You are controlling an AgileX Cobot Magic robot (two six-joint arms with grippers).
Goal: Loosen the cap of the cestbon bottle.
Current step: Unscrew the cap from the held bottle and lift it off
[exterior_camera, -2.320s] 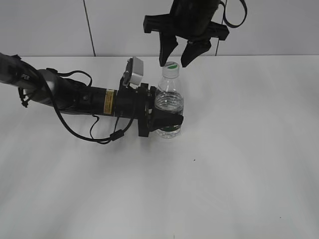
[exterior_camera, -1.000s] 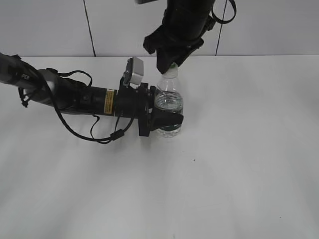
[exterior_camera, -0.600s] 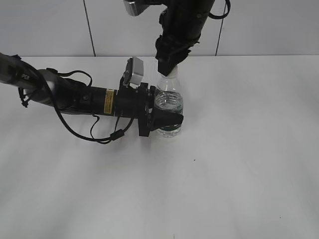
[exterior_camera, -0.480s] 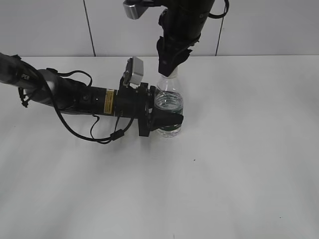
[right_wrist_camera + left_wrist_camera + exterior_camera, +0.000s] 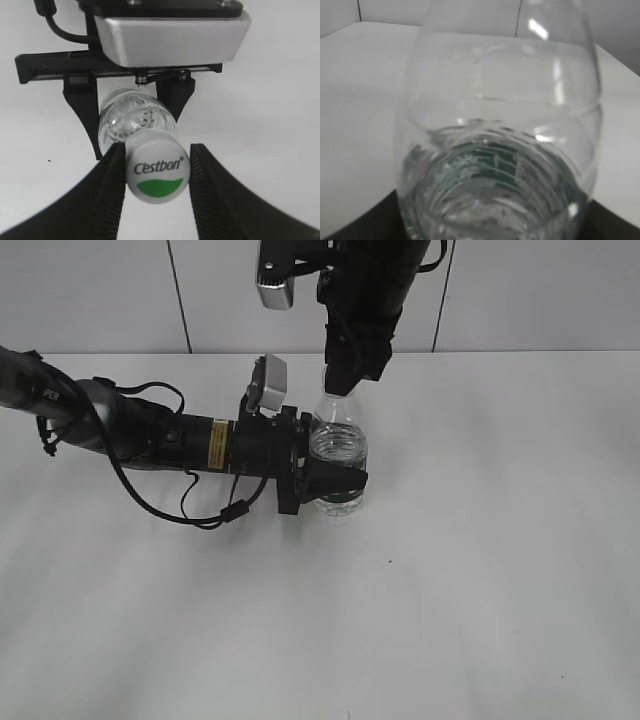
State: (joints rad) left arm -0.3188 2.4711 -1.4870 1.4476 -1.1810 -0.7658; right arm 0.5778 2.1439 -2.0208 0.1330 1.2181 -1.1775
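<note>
The cestbon bottle (image 5: 338, 455) stands upright on the white table (image 5: 480, 540), left gripper (image 5: 325, 480) clamped round its lower body from the side; up top, the right gripper (image 5: 156, 170) comes straight down, fingers (image 5: 114, 175) pinching either side of the white cap (image 5: 157, 172), green mark showing.
</note>
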